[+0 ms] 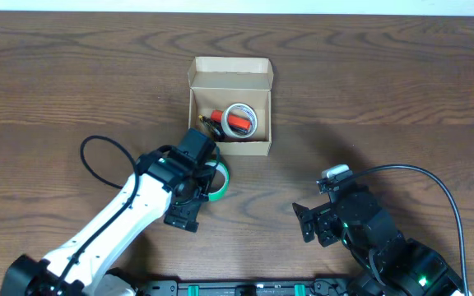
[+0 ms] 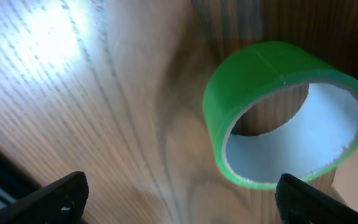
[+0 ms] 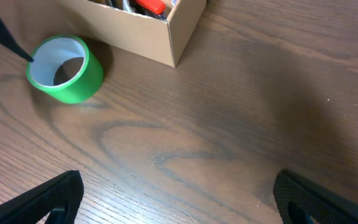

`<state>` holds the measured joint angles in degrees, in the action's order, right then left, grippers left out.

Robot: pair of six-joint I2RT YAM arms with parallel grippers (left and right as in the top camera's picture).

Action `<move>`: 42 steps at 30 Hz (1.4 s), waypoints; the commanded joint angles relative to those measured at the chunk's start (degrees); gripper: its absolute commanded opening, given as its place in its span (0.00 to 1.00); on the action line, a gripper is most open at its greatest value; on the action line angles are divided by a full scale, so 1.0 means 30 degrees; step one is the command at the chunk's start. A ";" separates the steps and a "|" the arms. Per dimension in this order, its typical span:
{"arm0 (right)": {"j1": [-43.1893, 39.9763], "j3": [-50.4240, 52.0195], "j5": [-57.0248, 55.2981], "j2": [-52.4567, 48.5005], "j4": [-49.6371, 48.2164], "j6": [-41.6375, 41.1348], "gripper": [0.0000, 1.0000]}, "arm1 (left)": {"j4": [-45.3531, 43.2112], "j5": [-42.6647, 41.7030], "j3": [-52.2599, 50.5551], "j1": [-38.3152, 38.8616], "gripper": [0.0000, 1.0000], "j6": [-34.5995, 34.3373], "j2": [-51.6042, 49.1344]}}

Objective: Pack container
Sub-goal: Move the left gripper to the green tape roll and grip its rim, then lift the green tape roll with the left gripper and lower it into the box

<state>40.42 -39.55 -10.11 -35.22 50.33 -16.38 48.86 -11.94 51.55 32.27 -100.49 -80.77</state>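
Overhead: dark wood-grain table (image 1: 401, 82) bears the container (image 1: 245, 149) and green tape (image 1: 223, 182).

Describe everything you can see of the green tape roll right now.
The green tape roll is a glossy green band on a white inner core, hollow, seemingly intact. It rests on the wooden table, opening tilted upward, just outside the cardboard box, not in it. The open left gripper is right at it; contact is unclear.
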 commanded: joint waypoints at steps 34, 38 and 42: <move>0.0284 0.0007 -0.0197 0.0007 0.0044 -0.0313 0.99 | -0.3315 -0.0568 -0.0240 0.0007 0.06 -0.0153 -0.3942; 0.0284 0.0007 -0.0197 0.0007 0.0036 -0.0313 0.99 | -0.3249 -0.0612 -0.0240 0.0138 0.06 -0.0146 -0.3009; 0.0284 0.0007 -0.0197 0.0007 0.0044 -0.0313 0.99 | -0.2259 -0.0313 -0.0240 0.0656 0.06 -0.0168 -0.0729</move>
<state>40.42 -39.55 -10.11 -35.22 50.30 -16.38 40.53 -13.37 51.11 33.06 -100.57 -88.53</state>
